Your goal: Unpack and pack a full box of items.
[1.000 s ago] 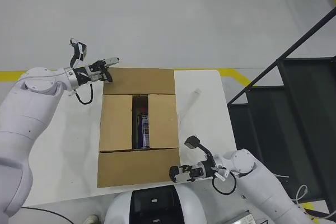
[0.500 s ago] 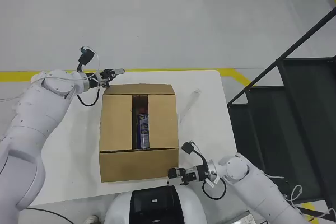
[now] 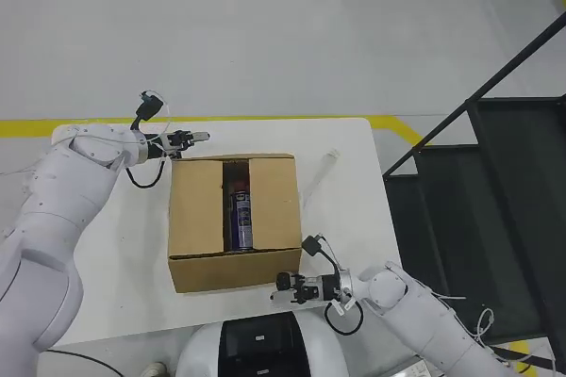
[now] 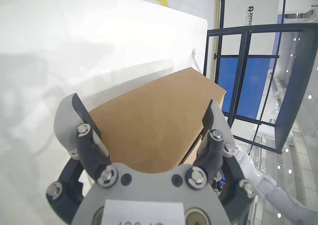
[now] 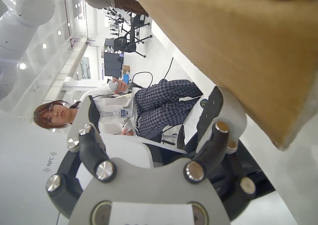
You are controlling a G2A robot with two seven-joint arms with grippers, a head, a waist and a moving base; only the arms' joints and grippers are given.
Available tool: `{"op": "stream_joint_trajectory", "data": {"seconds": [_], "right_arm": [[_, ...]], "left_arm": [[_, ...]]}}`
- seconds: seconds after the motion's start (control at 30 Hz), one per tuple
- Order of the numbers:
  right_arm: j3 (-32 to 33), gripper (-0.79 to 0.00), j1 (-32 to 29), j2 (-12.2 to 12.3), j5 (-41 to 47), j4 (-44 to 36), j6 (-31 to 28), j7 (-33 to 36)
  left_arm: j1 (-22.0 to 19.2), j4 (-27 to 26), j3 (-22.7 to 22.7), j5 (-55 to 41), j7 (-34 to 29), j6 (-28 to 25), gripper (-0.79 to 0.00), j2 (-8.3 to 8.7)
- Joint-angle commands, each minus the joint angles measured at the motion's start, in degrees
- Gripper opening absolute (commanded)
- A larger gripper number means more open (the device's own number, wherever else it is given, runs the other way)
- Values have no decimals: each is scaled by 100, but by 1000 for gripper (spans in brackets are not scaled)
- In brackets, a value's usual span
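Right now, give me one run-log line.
box on table, can showing between side flaps | left gripper open at far flap | right gripper open beside near flap

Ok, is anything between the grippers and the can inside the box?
Yes. Two flaps lie folded across the box top, leaving only a narrow slot above the can. The open left gripper sits at the box's far edge, the open right gripper at its near edge, both outside it.

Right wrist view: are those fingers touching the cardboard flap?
Cannot tell. The right wrist view has the cardboard flap overlapping one of the fingers, with neither contact nor gap plain.
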Motion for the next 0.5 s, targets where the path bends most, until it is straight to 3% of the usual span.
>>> {"op": "stream_joint_trajectory", "data": {"seconds": [0.0, 0.47], "right_arm": [[-31, 0, -5, -6, -39, 3, -3, -53], [-90, 0, -18, 0, -139, -146, 9, -204]], "left_arm": [[-5, 25, -12, 36, -46, -47, 0, -16], [-9, 229, -199, 53, -227, -247, 0, -97]]}}
